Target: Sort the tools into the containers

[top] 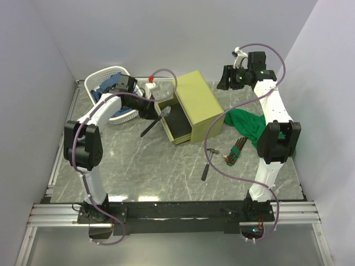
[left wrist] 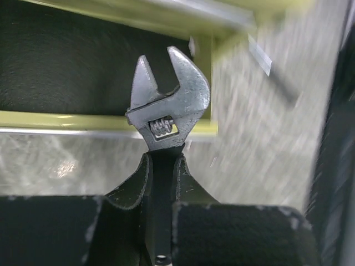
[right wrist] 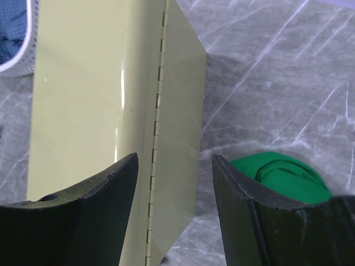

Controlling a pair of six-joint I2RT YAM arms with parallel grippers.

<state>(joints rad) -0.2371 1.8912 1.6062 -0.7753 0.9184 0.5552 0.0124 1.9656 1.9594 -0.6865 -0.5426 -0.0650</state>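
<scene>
The black adjustable wrench [left wrist: 169, 105] is sticking up out of the left hand [left wrist: 162, 159], whose fingers [left wrist: 180, 172] are clamping its dark handle just below the silver head. In the left wrist view, the head is showing at frame centre, jaws pointing up, in front of the pale front rim of the open drawer [left wrist: 66, 119]. That drawer is jutting from the olive-green chest [top: 199, 100] at the middle of the top view. The white basket [top: 102, 77] is sitting at upper left. The right hand [right wrist: 175, 160] is hanging with its fingers apart over the chest's right side, holding nothing. The green cloth [top: 247, 123], hex key set [top: 236, 151] and hammer [top: 209, 162] are lying at right of centre on the surface [top: 155, 166].
</scene>
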